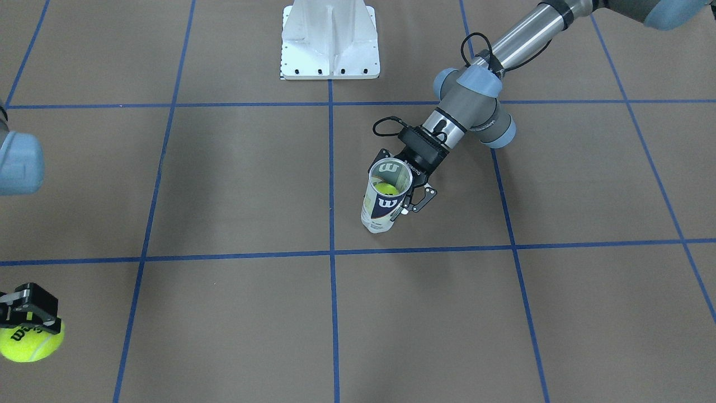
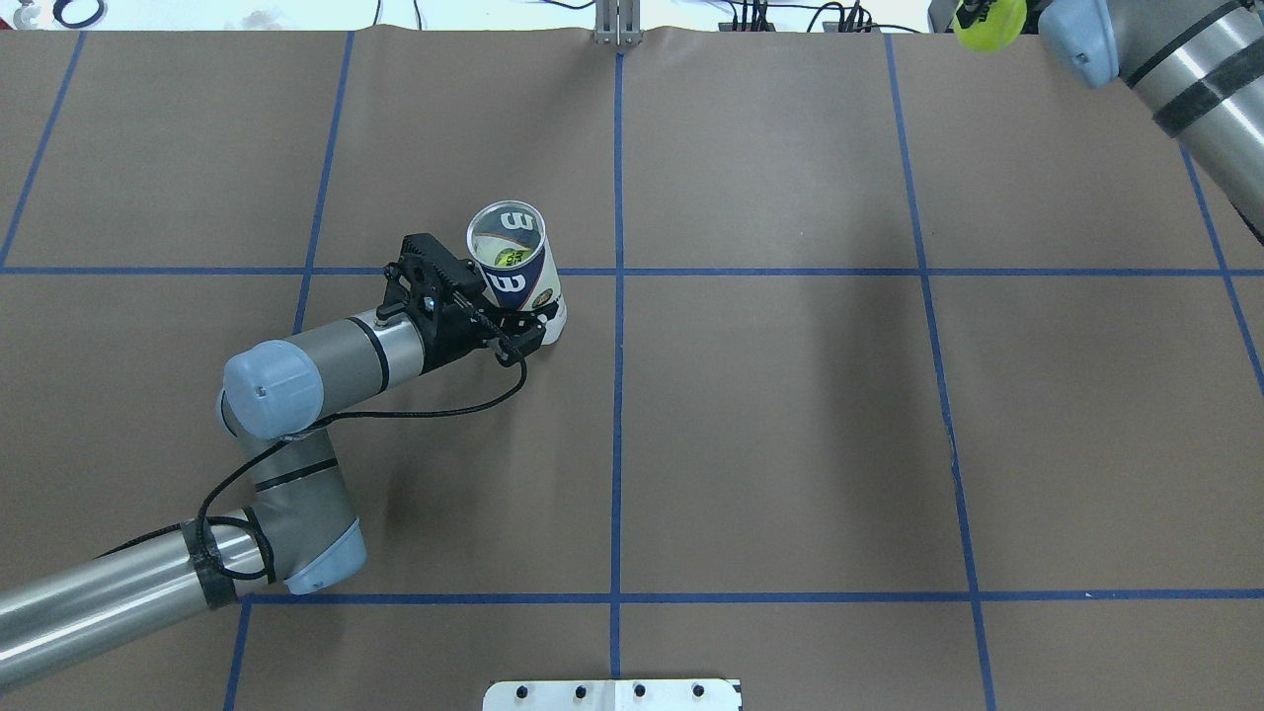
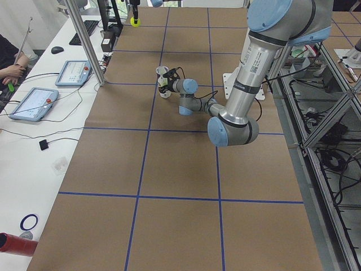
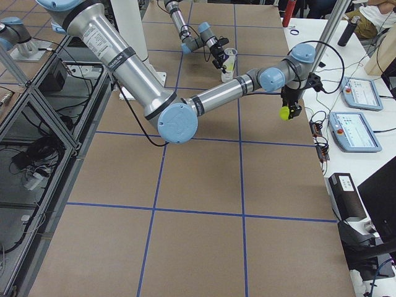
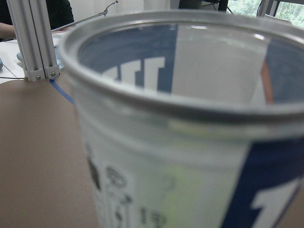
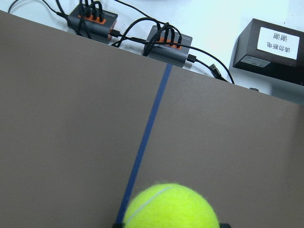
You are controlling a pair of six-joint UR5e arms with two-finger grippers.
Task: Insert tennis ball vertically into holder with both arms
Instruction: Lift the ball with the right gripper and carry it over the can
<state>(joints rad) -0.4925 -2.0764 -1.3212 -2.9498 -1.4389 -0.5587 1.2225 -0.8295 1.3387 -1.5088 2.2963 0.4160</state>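
The brown paper-covered table (image 2: 790,444), ruled with blue tape lines, is stretching out beneath both sets of jaws. The grey and silver left arm (image 2: 326,360) is reaching across it with its wrist lying low. The grey and silver right arm (image 4: 216,93) is extending to the table's far edge, carrying its jaws well apart from the left ones. The white metal pedestal base (image 1: 330,39) is standing behind the left jaws, on the robot's side, and is touching neither gripper.

The holder (image 1: 385,198), a clear plastic tube with a navy and white label bearing a white "W", is standing open end up between the left jaws. The black left gripper (image 2: 499,314) is clasping it from the side, with its two fingers closed in on the tube wall below the rim. Whether the tube's bottom is resting on the paper or hanging just off it, I cannot tell.

The black right gripper (image 1: 27,327) is pointing down and pinching a yellow-green tennis ball (image 1: 31,342) with dark lettering, its jaws parted only as wide as the ball. That ball is hanging under the right jaws, above the paper beside a blue line, far from the holder. A second yellow-green ball (image 1: 386,189) is sitting down inside the holder, within the left jaws' span.
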